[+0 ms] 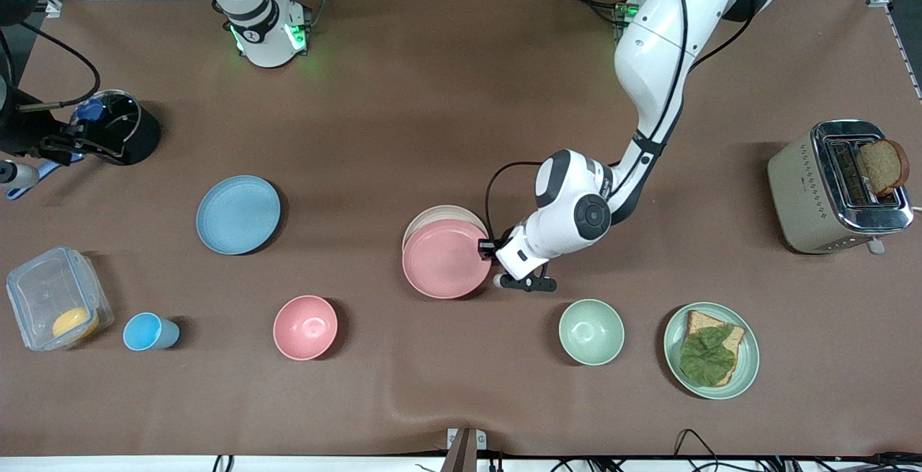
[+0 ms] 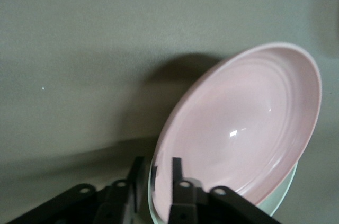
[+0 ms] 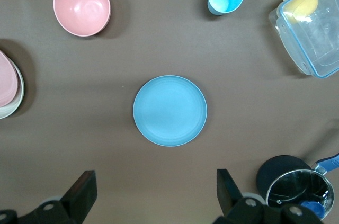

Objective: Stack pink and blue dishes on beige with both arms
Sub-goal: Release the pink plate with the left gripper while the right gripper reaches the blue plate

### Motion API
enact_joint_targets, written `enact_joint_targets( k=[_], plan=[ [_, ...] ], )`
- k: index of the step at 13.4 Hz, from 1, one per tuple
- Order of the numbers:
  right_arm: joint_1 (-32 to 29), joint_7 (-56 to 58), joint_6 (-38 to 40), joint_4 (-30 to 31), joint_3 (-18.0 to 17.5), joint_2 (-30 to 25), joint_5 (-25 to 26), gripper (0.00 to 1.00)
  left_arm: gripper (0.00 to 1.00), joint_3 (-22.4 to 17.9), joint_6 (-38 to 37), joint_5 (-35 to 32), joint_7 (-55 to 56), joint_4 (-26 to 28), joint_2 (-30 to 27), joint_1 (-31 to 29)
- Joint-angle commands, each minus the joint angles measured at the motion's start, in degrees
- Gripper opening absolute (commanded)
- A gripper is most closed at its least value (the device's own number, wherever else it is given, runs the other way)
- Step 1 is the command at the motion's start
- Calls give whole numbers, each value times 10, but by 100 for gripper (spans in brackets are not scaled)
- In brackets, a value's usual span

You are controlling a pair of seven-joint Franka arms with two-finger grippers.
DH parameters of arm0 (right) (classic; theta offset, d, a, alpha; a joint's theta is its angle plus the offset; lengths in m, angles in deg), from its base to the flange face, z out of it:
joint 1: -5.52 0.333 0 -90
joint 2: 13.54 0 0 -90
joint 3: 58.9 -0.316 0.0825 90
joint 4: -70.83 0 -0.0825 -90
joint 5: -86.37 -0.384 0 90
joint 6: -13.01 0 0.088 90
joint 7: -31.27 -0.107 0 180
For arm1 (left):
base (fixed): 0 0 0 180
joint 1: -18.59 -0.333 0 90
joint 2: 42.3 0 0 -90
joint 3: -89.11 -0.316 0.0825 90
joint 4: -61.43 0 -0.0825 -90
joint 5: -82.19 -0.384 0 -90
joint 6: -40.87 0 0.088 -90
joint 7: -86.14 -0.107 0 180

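The pink plate point(image 1: 445, 259) lies on the beige plate point(image 1: 438, 212), shifted a little toward the front camera, so a beige crescent shows. My left gripper point(image 1: 488, 248) is at the pink plate's rim on the side toward the left arm's end. In the left wrist view its fingers point(image 2: 177, 173) straddle the pink rim point(image 2: 154, 166) with a gap on each side, so the left gripper point(image 2: 158, 163) is open. The blue plate point(image 1: 238, 214) lies alone toward the right arm's end. My right gripper point(image 3: 156, 181) hangs high over the table, wide open and holding nothing, looking down on the blue plate point(image 3: 169, 110).
A pink bowl point(image 1: 305, 327), a blue cup point(image 1: 148, 331) and a clear box point(image 1: 56, 297) sit nearer the front camera. A black pot point(image 1: 119, 126) stands near the right arm. A green bowl point(image 1: 591, 331), a green plate with bread point(image 1: 712, 349) and a toaster point(image 1: 835, 187) are toward the left arm's end.
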Motion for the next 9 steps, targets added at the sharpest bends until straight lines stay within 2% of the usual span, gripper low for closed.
enact_joint_targets(
  k=[1,3,4,5,8,9],
  plan=[
    [-2,-5,6,-7,-3,3,9,100,100,-6,3,11,3,-12,-5,5],
    [-5,-5,5,-6,-2,3,8,100,100,-11,0,7,-3,-11,-21,-2],
    [-9,2,0,-9,-1,23,9,100,100,-12,-6,-6,-2,-9,-32,-4],
    [-7,3,3,-13,0,51,15,100,100,-14,-21,-32,-3,-9,-42,-13],
    [-50,3,-1,-11,1,74,15,100,100,-12,-71,-137,-6,-12,-78,-52],
    [-60,3,0,-14,2,107,18,100,100,-13,-85,-160,-5,-11,-92,-58]
  ],
)
